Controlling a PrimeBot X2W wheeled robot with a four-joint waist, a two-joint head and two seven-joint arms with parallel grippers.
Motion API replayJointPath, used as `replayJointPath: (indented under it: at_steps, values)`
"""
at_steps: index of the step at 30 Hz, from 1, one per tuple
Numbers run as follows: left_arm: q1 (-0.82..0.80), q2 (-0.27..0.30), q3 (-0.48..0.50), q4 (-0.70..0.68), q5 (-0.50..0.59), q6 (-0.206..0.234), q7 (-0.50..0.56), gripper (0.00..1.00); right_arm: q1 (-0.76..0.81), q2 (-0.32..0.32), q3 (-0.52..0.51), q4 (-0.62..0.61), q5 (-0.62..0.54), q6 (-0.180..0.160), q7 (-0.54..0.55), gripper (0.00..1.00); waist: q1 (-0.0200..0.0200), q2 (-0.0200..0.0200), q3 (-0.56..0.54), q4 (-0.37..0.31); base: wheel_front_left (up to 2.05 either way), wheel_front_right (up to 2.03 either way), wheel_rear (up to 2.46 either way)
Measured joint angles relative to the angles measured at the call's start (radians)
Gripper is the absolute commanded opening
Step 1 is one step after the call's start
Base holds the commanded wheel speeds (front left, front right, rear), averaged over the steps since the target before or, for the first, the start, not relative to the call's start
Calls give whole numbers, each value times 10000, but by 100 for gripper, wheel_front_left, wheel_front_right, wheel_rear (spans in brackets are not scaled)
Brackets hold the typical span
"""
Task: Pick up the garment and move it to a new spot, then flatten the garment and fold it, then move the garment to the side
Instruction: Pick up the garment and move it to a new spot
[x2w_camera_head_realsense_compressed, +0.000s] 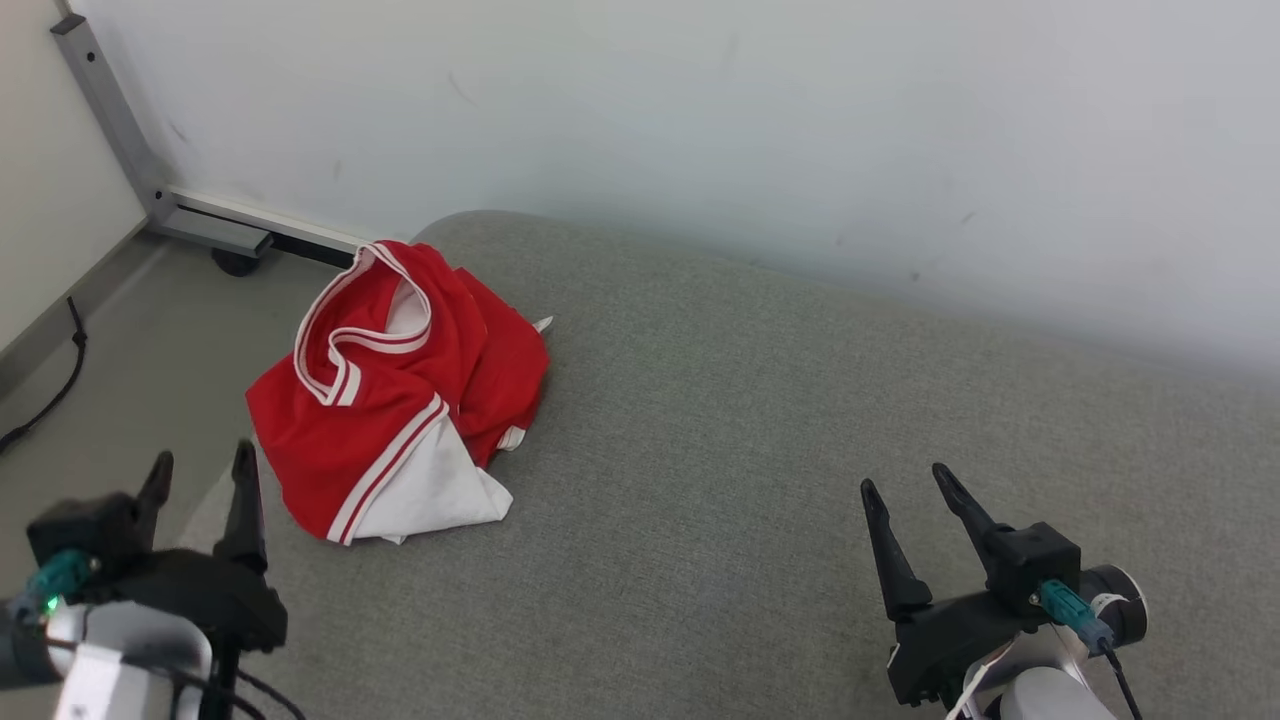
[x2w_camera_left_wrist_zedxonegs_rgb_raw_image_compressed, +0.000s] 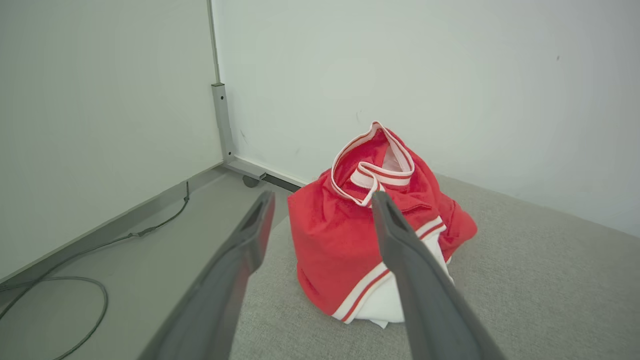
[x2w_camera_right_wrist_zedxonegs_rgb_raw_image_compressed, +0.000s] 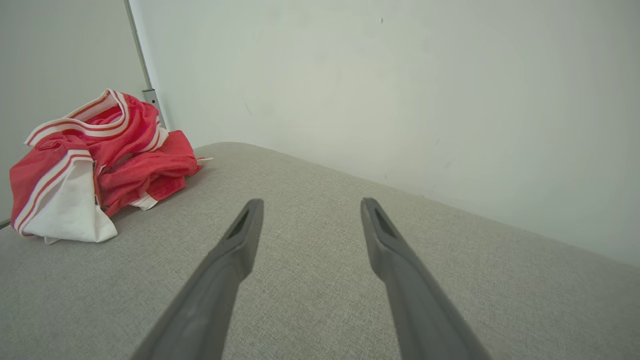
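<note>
A red garment (x2w_camera_head_realsense_compressed: 400, 390) with white trim lies crumpled in a heap on the left end of a grey fabric surface (x2w_camera_head_realsense_compressed: 760, 440), a white part showing at its near edge. My left gripper (x2w_camera_head_realsense_compressed: 200, 470) hangs open just short of the heap's near left side, holding nothing. From the left wrist the garment (x2w_camera_left_wrist_zedxonegs_rgb_raw_image_compressed: 345, 235) sits ahead and to the right, partly behind the right finger. My right gripper (x2w_camera_head_realsense_compressed: 908, 487) stands open and empty over the surface at the lower right, far from the garment (x2w_camera_right_wrist_zedxonegs_rgb_raw_image_compressed: 90, 160).
A pale wall (x2w_camera_head_realsense_compressed: 800, 130) runs along the far side of the surface. Left of it is bare floor (x2w_camera_head_realsense_compressed: 130, 350) with a grey metal frame on a caster (x2w_camera_head_realsense_compressed: 235, 262) and a dark cable (x2w_camera_left_wrist_zedxonegs_rgb_raw_image_compressed: 75, 250).
</note>
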Motion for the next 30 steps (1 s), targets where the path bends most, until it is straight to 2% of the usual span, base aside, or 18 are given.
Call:
replayJointPath:
  at_steps: [3,5,6,9,13,16,17,30]
  values:
    - [-849,224,-12,422,-86,-265,474,100,-124,-35,82,-35,-107,17,17,100,0,0,134,-197,0,0,0]
    - [-1298,320,38,702,-309,-617,775,100,-163,-71,104,-82,-186,17,88,100,0,0,237,-357,0,0,0]
    - [-1298,320,38,702,-309,-617,775,100,-163,-71,104,-82,-186,17,88,100,0,0,237,-357,0,0,0]
    - [-2083,571,88,1312,-591,-1037,1396,100,-187,-199,127,-123,-261,17,127,100,1,0,402,-628,0,0,0]
    - [-3170,803,209,2230,-1254,-1388,2589,100,-440,-368,140,-242,-347,19,190,100,0,0,696,-1112,0,0,0]
    - [-3671,869,153,2775,-1348,-1452,3277,100,-582,-487,134,-384,-368,19,267,100,1,0,903,-1375,0,0,0]
    - [-4063,949,159,3254,-1605,-1524,3825,100,-615,-529,138,-445,-428,19,276,100,1,0,1066,-1519,0,0,0]
    - [-4713,1210,-366,5256,-1781,-1616,6078,100,-1167,-734,169,-662,-619,61,495,100,2,1,1820,-2240,0,0,0]
